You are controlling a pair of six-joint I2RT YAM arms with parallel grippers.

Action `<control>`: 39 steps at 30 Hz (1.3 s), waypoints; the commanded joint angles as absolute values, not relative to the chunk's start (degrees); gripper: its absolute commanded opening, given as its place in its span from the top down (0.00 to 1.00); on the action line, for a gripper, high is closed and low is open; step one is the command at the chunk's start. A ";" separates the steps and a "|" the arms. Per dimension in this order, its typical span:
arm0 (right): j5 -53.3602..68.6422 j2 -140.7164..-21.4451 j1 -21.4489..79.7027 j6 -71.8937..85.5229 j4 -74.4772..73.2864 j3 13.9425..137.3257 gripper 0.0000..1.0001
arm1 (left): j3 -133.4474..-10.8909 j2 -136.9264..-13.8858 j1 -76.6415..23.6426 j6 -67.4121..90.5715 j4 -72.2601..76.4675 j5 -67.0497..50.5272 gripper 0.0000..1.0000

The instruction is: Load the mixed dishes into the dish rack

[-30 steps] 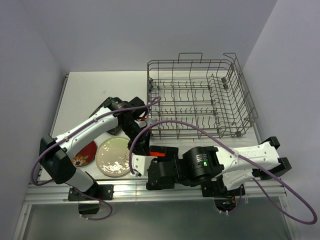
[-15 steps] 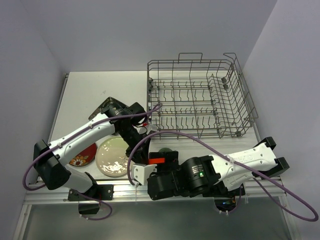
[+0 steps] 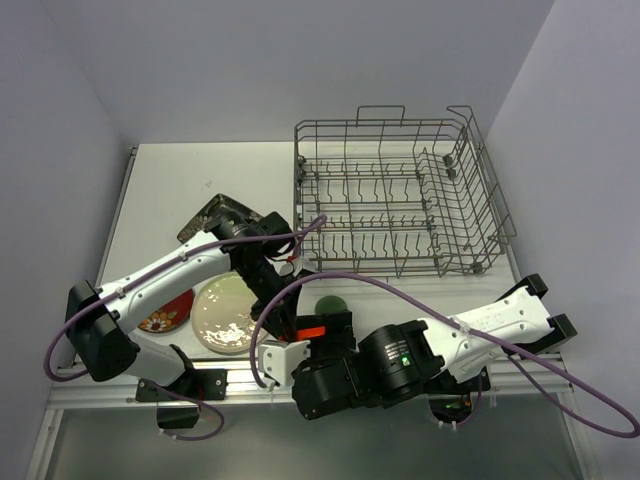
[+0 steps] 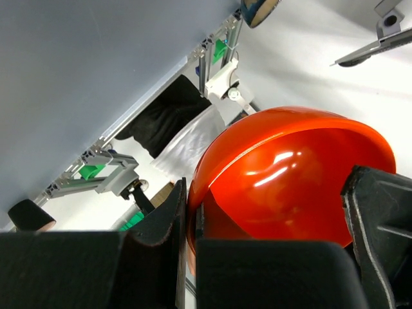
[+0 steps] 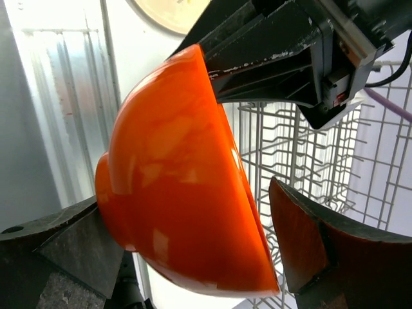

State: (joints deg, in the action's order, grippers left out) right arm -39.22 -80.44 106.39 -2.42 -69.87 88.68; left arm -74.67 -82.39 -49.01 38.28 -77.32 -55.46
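Note:
My left gripper (image 4: 191,215) is shut on the rim of the small orange bowl (image 4: 290,174), holding it tilted on edge above the table's near edge. The bowl (image 5: 187,193) sits between the spread fingers of my right gripper (image 5: 193,248). That gripper is open: its right finger (image 5: 309,238) stands off the rim, and its left finger is at the bowl's foot. From above, only a sliver of the bowl (image 3: 310,331) shows between the two wrists. The dish rack (image 3: 400,200) stands at the back right with no dishes in it.
A pale green cup (image 3: 330,303) sits just in front of the rack. The cream plate (image 3: 225,315) and small red flowered plate (image 3: 170,312) lie near the left arm's base. A black square plate (image 3: 208,214) lies farther back. Purple cables loop over both arms.
My left arm has swung the bowl toward the near edge. The right gripper has stayed roughly in place around it, and its jaws have narrowed a little.

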 commanded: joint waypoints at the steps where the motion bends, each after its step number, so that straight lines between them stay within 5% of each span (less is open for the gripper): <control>1: -39.73 -81.12 107.40 -0.88 -69.61 93.86 0.11 | -73.92 -80.25 -49.66 36.56 -79.01 -56.43 1.00; 15: -33.05 -81.39 108.02 -0.09 -67.42 94.66 0.15 | -73.65 -79.98 -49.66 36.12 -78.93 -56.07 1.00; 31: -34.46 -81.21 108.02 -0.61 -64.07 91.23 0.59 | -74.27 -79.45 -50.01 35.95 -78.93 -58.97 1.00; 37: -32.35 -81.65 107.40 -0.35 -64.60 91.14 0.95 | -74.09 -79.63 -50.19 35.77 -78.93 -59.50 1.00; 39: -32.26 -81.65 107.49 -0.18 -65.04 91.23 0.98 | -74.09 -79.72 -50.27 35.77 -78.93 -59.33 1.00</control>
State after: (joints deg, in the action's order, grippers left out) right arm -31.22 -81.62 107.85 -1.83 -67.48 91.48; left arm -73.28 -81.58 -49.76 37.04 -77.71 -53.36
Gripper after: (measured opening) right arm 0.693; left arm 0.080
